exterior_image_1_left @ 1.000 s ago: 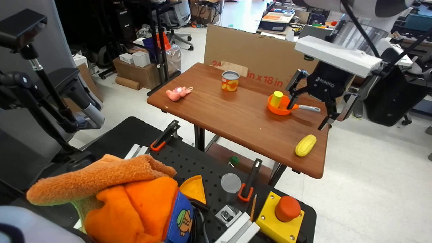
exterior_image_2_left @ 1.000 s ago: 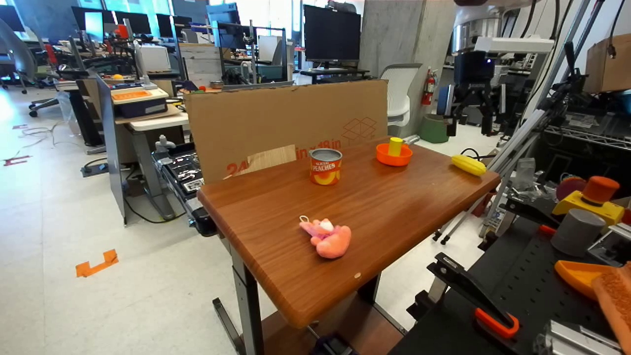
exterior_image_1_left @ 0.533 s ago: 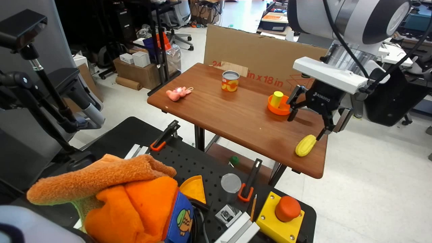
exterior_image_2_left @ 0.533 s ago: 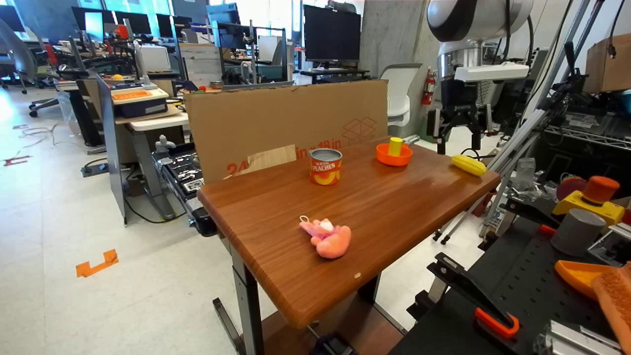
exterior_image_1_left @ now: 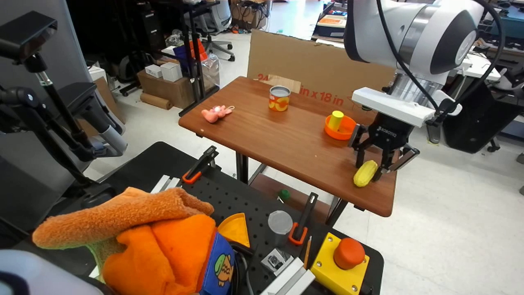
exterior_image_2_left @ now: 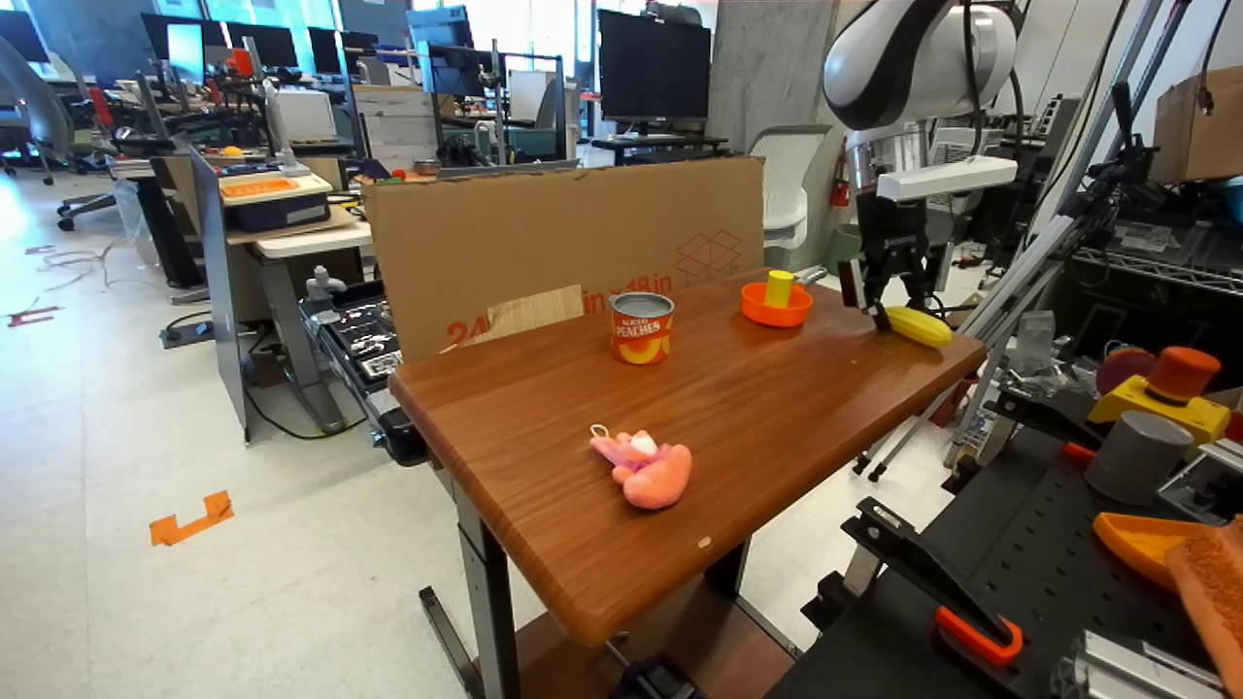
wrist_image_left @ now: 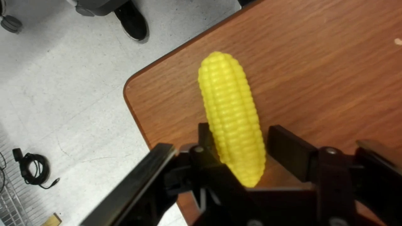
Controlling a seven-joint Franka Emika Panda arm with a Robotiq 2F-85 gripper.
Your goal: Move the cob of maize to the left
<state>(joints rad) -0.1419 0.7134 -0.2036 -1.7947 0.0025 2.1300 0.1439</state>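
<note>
The cob of maize, bright yellow and ridged, lies near a rounded corner of the brown table. In both exterior views it rests at the table's end, the cob partly beside the black fingers and the cob with a fingertip against it. My gripper is down at table height with the cob's near end between its partly closed jaws. In the wrist view one finger is partly hidden by the cob and looks close against it. A narrow gap shows between the cob and the opposite finger.
An orange pan holding a yellow cylinder stands behind the gripper. Farther along the table are a peach can and a pink plush toy. A cardboard sheet rises behind the table. The table corner is near the cob.
My gripper has come down around the cob, and its jaws have narrowed. The cob has shifted slightly toward the pan. The other objects stay put.
</note>
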